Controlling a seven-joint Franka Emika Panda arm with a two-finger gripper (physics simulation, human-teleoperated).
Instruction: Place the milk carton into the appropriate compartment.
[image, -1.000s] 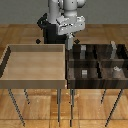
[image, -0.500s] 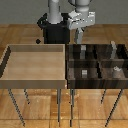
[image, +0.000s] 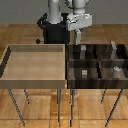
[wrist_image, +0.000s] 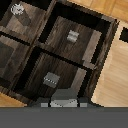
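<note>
Now the arm stands upright over the far left compartment of the dark compartment tray, to the right of the light wooden bin. The gripper points down, its jaws nearly closed on the milk carton above the tray. Since a second ago it has risen.

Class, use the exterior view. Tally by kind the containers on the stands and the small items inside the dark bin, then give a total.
Light wooden tray: 1
Dark divided bin: 1
Milk carton: 1
Tall pale grey box: 1
Small grey cube: 1
Small grey item, kind unclear: 1
Total: 6
</note>
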